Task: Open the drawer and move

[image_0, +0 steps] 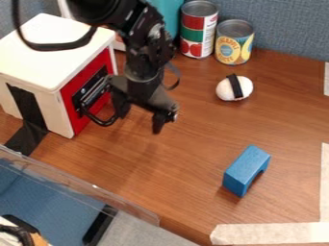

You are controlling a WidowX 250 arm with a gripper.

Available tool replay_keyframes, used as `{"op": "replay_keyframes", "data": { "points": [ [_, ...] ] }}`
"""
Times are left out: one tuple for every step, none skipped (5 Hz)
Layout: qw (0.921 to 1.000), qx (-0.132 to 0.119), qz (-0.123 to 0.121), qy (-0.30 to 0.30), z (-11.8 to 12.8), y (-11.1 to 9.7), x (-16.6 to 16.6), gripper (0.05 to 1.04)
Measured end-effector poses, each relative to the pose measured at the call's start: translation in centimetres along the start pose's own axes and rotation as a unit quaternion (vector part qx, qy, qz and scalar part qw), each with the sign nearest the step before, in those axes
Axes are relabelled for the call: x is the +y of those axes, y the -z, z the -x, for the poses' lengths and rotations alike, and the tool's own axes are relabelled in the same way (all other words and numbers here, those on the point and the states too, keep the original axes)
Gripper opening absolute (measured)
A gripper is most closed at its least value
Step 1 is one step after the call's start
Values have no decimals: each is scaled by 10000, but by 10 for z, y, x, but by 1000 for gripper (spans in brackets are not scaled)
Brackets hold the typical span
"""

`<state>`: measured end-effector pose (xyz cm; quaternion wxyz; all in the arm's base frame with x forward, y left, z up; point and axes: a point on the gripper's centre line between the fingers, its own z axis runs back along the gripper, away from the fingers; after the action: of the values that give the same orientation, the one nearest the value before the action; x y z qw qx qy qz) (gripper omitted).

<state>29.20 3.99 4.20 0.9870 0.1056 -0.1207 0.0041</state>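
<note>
The black gripper (139,115) hangs at left centre, open and with nothing between its fingers, just right of the drawer box. A white box (48,53) at the upper left holds the drawer, whose red front (80,108) faces right and looks closed. From that front sticks out a black curved handle (103,122). One finger is close beside this handle; whether they touch, I cannot tell. The wrist hides part of the red front. At lower right lies a blue arch block (246,169), and a white oval piece with a black band (225,89) rests at upper right.
Two cans, one red and green (193,31) and one blue and yellow (233,45), stand at the back by the partition. Black tape (29,120) runs down the box's side. A clear plastic edge (83,190) borders the lower left, and pale tape (270,233) marks the front right.
</note>
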Motion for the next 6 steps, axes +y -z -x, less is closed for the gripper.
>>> {"op": "replay_keyframes", "data": {
  "points": [
    [10000,-30,8,-59,-19,-1,3,999],
    [9999,-14,13,-132,-27,1,-2,999],
    [9998,53,28,-189,-31,5,-8,999],
    [9995,104,-8,-282,-27,6,-7,999],
    [9989,83,-237,-395,-20,1,0,999],
    [9980,-28,-504,-376,-17,-8,-1,999]
  ]
}}
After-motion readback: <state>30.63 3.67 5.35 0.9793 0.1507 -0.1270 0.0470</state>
